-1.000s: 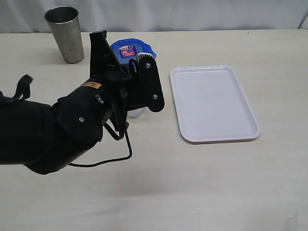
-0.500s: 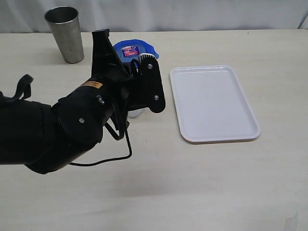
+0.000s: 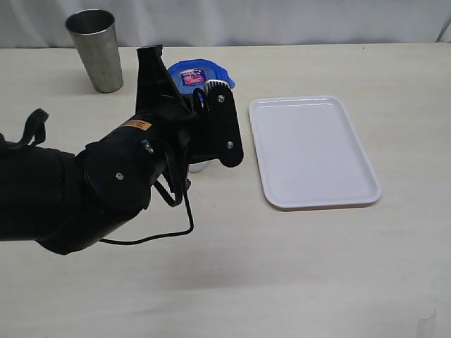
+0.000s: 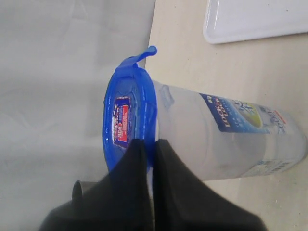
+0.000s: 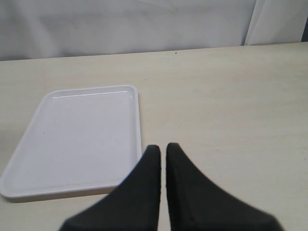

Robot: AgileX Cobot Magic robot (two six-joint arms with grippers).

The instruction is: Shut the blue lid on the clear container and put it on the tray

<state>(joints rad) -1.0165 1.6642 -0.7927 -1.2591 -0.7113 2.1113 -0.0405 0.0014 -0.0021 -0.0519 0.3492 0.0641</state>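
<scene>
The clear container (image 4: 207, 139) stands on the table left of the tray (image 3: 313, 151), mostly hidden behind my left arm in the exterior view, where only its base (image 3: 199, 167) and lidded top show. The blue lid (image 3: 199, 72) sits on its mouth, sticker facing up. One lid flap (image 4: 144, 53) on the far side sticks out unfolded. My left gripper (image 4: 150, 144) is shut on the near rim of the blue lid (image 4: 127, 120). My right gripper (image 5: 162, 148) is shut and holds nothing, hovering over bare table beside the tray (image 5: 82, 139); it is outside the exterior view.
A grey metal cup (image 3: 95, 49) stands at the back left of the table. The bulky black left arm (image 3: 106, 183) covers the left middle of the scene. A white curtain runs behind the table's far edge.
My left gripper and the lidded top of the container have shifted slightly to the right. The right gripper's state is unchanged.
</scene>
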